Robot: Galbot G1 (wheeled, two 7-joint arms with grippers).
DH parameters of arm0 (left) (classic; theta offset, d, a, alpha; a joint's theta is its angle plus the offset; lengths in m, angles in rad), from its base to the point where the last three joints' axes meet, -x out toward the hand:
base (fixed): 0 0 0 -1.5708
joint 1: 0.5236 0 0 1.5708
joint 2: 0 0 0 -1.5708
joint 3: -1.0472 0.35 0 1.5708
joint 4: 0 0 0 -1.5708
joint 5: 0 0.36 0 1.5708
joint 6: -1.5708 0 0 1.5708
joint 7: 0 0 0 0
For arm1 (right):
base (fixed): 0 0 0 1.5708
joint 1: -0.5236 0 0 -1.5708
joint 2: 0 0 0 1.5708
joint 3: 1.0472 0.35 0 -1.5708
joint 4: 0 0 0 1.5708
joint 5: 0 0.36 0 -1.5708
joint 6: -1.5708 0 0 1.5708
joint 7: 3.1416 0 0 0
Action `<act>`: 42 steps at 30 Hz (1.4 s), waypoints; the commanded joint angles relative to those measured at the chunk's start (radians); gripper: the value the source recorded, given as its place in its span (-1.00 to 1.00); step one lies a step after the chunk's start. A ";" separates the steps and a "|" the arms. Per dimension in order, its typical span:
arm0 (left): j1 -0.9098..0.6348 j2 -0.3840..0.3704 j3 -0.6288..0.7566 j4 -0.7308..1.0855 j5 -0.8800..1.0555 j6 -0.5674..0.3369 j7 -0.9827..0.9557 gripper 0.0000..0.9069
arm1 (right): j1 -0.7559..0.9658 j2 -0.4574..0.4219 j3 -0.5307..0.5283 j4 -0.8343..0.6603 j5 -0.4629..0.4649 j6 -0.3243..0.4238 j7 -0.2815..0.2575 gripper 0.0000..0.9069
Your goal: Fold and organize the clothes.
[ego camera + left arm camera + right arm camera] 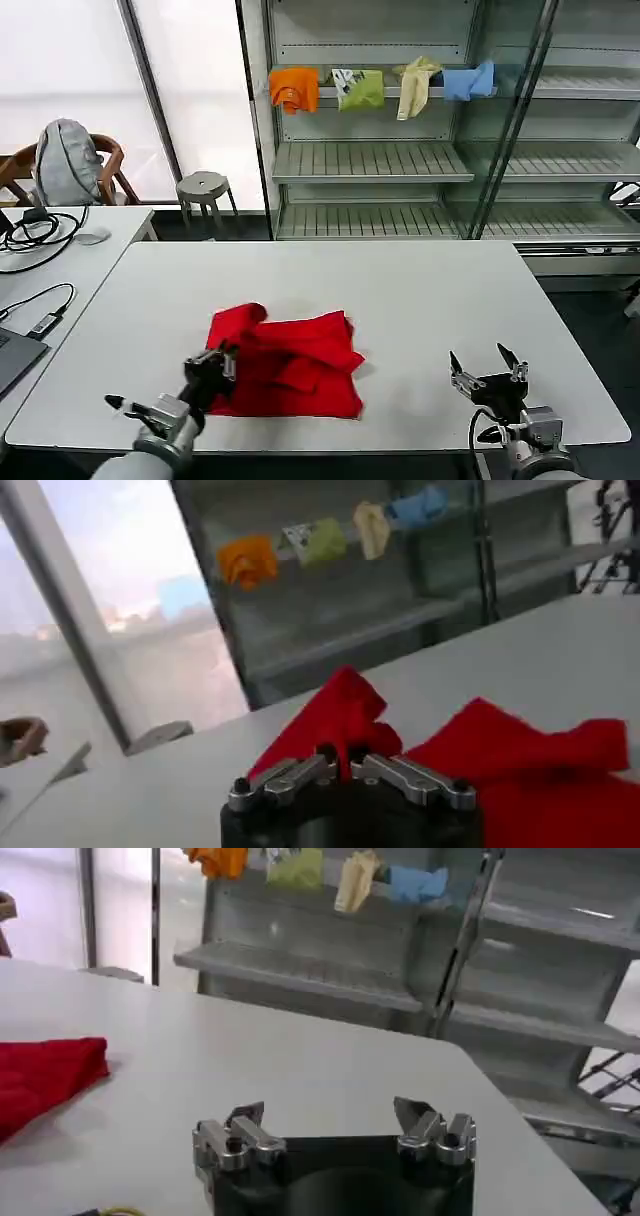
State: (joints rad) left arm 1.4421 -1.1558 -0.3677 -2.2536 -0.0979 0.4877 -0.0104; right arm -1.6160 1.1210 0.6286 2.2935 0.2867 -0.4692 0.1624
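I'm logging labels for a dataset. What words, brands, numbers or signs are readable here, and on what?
None can be read.
Red T-shirt: plain red cloth showing, no text visible.
Green garment on the shelf: a pale patch with dark marks, too small to read.
Left gripper and right gripper: no markings legible.

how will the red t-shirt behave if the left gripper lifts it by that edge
Likely floppy: the red T-shirt lies in soft bunched folds, so it should drape and unfold. Probably light, being thin cloth. The left gripper, fingers closed on its edge, may drag the rest across the table rather than lift cleanly.
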 commanded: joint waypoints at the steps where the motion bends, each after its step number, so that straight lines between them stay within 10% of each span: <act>1: -0.151 -0.128 0.286 0.039 -0.005 -0.030 0.011 -0.96 | -0.020 0.005 0.026 0.016 -0.005 0.000 0.001 1.00; 26: -0.280 -0.169 0.290 0.225 -0.221 0.005 -0.226 -0.91 | -0.005 0.020 0.000 0.005 -0.027 -0.003 0.002 1.00; 27: -0.278 -0.171 0.294 0.227 -0.219 0.004 -0.213 -0.42 | -0.005 0.020 0.000 0.005 -0.027 -0.003 0.001 1.00; 28: -0.271 -0.174 0.308 0.223 -0.220 0.000 -0.194 1.00 | -0.006 0.020 0.000 0.005 -0.026 -0.003 0.001 1.00; 42: -0.237 -0.175 0.297 0.157 -0.233 -0.187 -0.005 1.00 | 0.002 0.008 -0.006 0.001 -0.024 -0.002 -0.003 1.00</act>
State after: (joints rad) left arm 1.1964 -1.3319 -0.0699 -2.0451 -0.3147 0.4082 -0.1182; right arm -1.6168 1.1306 0.6252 2.2977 0.2621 -0.4715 0.1603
